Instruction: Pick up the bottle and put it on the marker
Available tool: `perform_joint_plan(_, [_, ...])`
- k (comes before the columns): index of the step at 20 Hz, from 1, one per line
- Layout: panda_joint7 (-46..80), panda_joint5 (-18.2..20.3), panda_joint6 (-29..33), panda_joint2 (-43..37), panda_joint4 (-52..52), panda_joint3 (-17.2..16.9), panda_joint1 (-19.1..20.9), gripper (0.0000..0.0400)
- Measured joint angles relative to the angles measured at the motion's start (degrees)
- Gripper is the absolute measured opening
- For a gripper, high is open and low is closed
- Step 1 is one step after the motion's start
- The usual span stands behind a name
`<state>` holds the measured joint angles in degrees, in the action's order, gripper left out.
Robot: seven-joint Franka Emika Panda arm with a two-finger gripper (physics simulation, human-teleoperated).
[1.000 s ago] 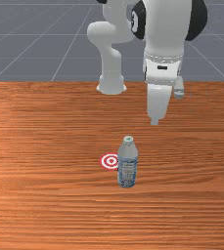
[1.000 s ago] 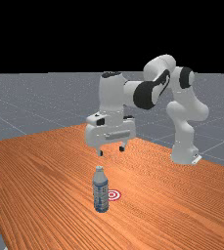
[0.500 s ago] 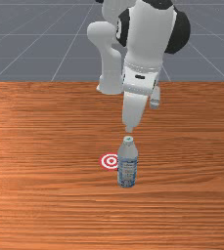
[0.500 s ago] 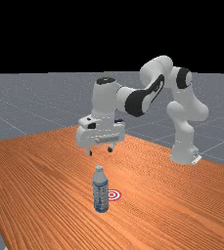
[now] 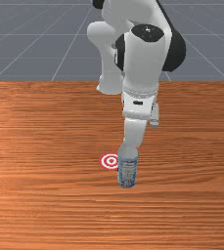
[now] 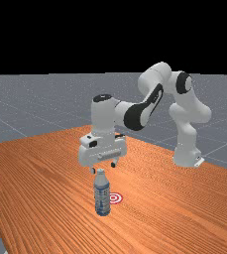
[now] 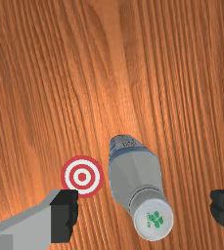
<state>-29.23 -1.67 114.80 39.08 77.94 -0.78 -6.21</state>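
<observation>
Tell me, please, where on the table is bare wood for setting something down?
Plain wood of the table runs from the marker to the front view's left edge, and from the bottle to its right and bottom edges. It is crowded where the bottle stands close beside the marker, with the open gripper over the bottle.

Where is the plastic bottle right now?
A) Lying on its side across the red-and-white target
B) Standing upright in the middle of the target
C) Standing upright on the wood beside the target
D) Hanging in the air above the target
C: the plastic bottle stands upright on the wooden table, and in the wrist view a strip of wood shows between it and the red-and-white target.
</observation>
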Motion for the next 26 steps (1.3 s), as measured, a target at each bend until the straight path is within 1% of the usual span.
perform_joint_plan(2, [-0.02, 0.02, 0.02, 0.47, -0.19, 0.01, 0.02, 0.04])
perform_joint_plan(3, [1.14, -1.47, 2.47, -0.26, 1.79, -0.81, -0.75, 0.04])
perform_joint_plan(4, [1.25, -1.59, 2.69, -0.1, 1.87, -0.88, -0.83, 0.04])
perform_joint_plan(7, [1.03, -0.36, 3.36, -0.05, 2.5, -0.33, -0.33, 0.04])
perform_joint_plan(14, [1.61, -0.18, 3.84, -0.79, 3.77, -0.55, -0.18, 0.04])
perform_joint_plan(18, [0.76, -0.1, 4.01, -0.97, 4.08, -0.71, 0.53, 0.04])
perform_joint_plan(19, [0.14, -0.3, 5.56, -1.51, 5.26, -0.66, 0.64, 0.04])
perform_joint_plan(20, [-0.73, -0.35, 4.24, -1.02, 4.23, -0.48, 0.76, 0.04])
perform_joint_plan(22, [-0.88, -0.43, 4.23, -0.99, 4.18, -0.39, 0.66, 0.04])
perform_joint_plan(23, [-0.55, 0.6, 4.22, -0.91, 4.05, -0.06, 0.96, 0.04])
perform_joint_plan(24, [-2.24, -0.54, 4.1, -0.71, 3.68, -0.1, 0.82, 0.0243])
perform_joint_plan(25, [-2.89, -0.63, 3.99, -0.5, 3.33, 0.01, 0.91, 0.0157])
perform_joint_plan(26, [-2.91, -0.63, 3.89, -0.37, 3.06, 0.01, 0.92, 0.0153])
